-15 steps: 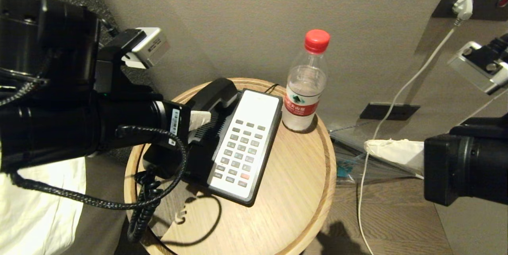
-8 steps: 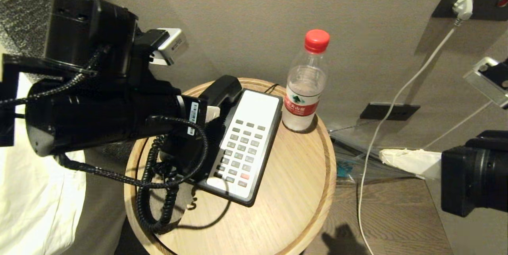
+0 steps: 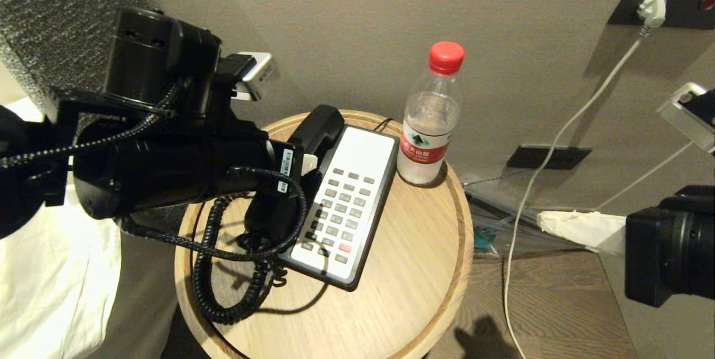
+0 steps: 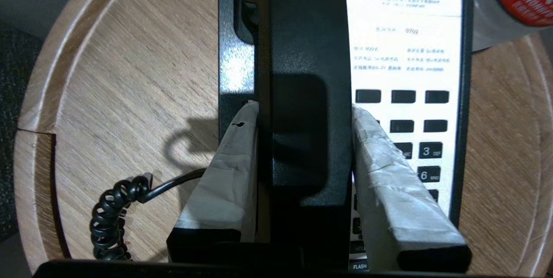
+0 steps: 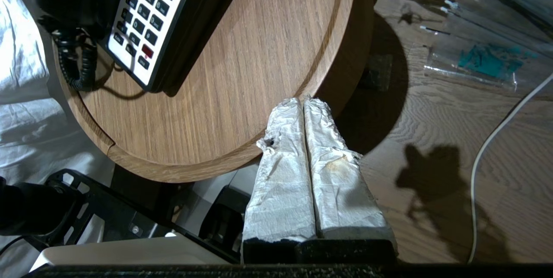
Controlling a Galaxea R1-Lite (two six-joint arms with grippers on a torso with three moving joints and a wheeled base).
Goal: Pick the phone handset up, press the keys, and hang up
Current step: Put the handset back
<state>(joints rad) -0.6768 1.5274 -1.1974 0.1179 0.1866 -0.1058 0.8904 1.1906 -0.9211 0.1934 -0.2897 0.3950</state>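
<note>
The black phone handset [image 3: 319,124] lies lengthwise over the left, cradle side of the black-and-white phone base [image 3: 357,169]. I cannot tell whether it rests in the cradle or hangs just above it. My left gripper [image 3: 304,166] is shut on the handset's middle [image 4: 306,96], with a white-wrapped finger [image 4: 233,161] on each side. The grey keys [image 3: 335,214] show beside it, partly hidden by the arm. The coiled black cord [image 3: 223,292] loops on the table. My right gripper [image 5: 304,103] is shut and empty, off the table's right edge above the floor.
The phone sits on a round wooden table [image 3: 402,292] with a raised rim. A water bottle [image 3: 427,124] with a red cap stands to the right of the base, by its back end. A white cable [image 3: 536,180] hangs from a wall socket. White bedding [image 3: 44,292] lies at the left.
My left arm has carried the handset a little rightward and down over the base's cradle side. My right arm has drawn back a little to the right.
</note>
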